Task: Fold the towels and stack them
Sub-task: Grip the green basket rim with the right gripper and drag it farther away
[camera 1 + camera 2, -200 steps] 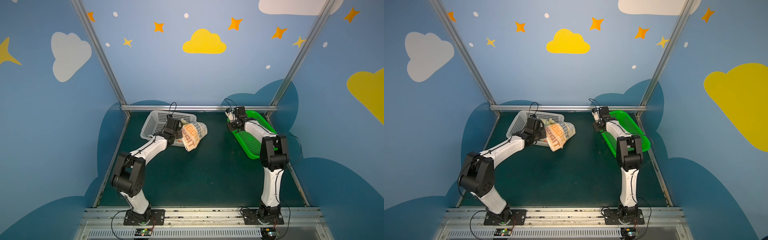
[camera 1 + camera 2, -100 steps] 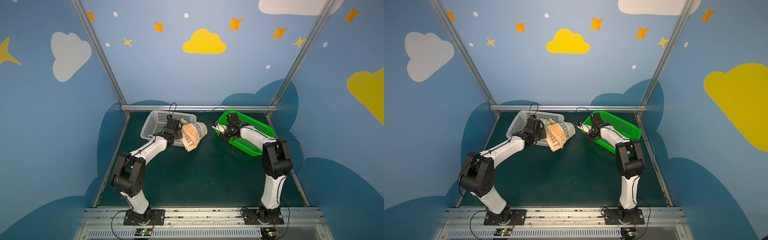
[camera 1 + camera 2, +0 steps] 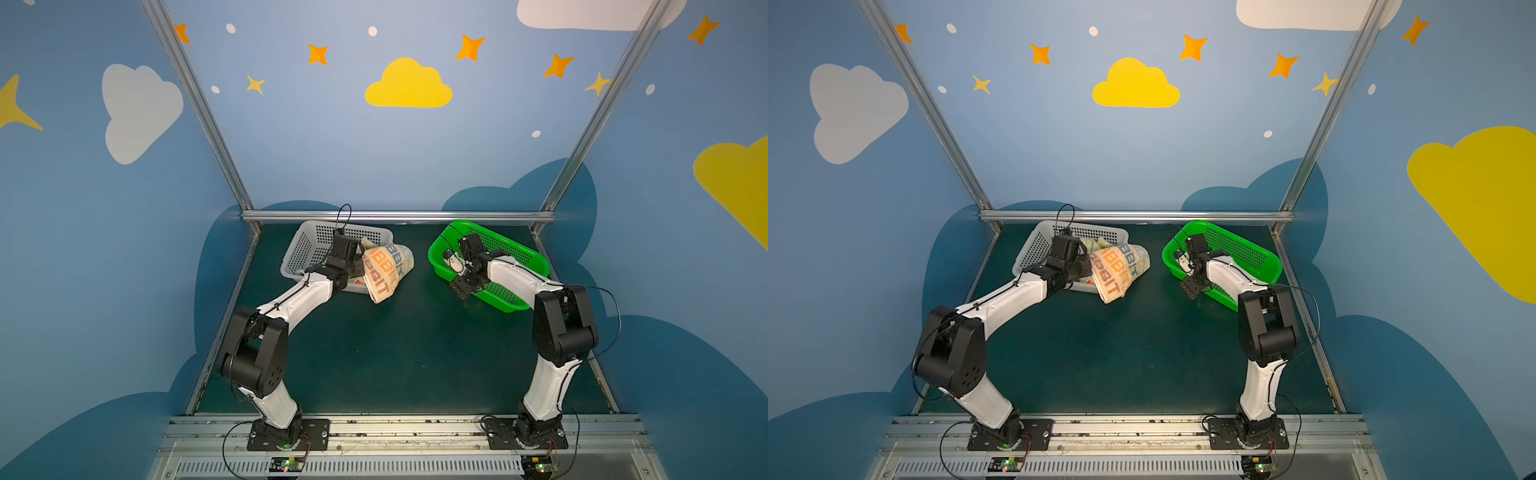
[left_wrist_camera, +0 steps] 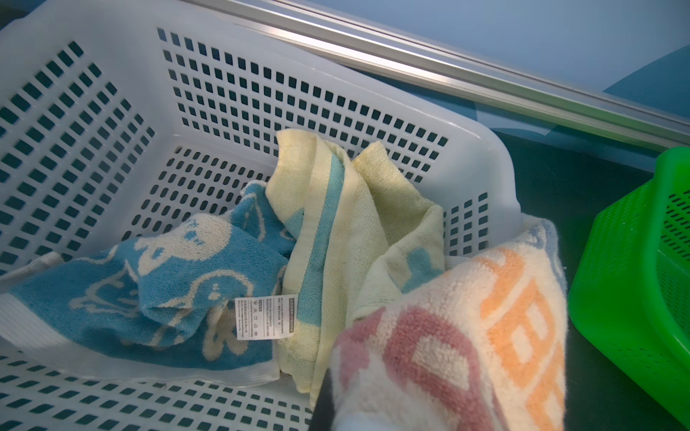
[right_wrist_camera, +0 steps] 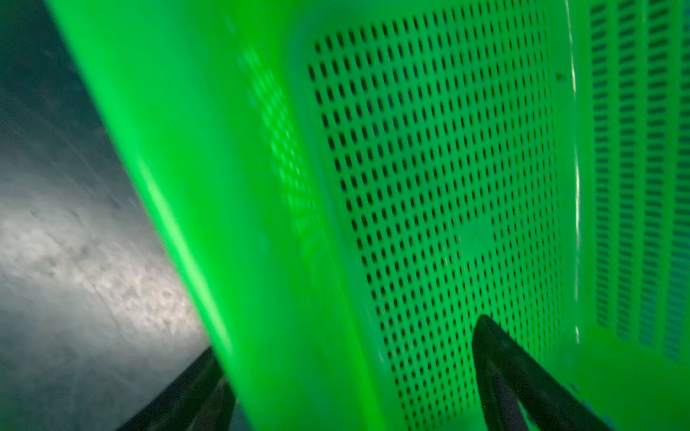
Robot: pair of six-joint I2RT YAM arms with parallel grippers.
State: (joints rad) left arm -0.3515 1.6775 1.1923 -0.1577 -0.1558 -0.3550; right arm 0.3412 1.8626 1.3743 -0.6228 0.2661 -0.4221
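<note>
The striped RABBIT towel [image 3: 384, 272] hung from the clamped left pincer [image 3: 355, 268], its long axis drooping toward the counter [image 3: 415, 353], while the right pincer [image 3: 455, 261], spread apart, straddled the green basket's [image 3: 503, 246] wall.

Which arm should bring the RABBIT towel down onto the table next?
Left. The left hand is shut on the RABBIT towel, which hangs over the white basket rim. The right hand is open, straddling the green basket wall.

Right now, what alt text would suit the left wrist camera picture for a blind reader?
An orange-lettered striped towel hangs close in front; behind it, a yellow towel and a blue rabbit towel lie crumpled in a white basket.
</note>
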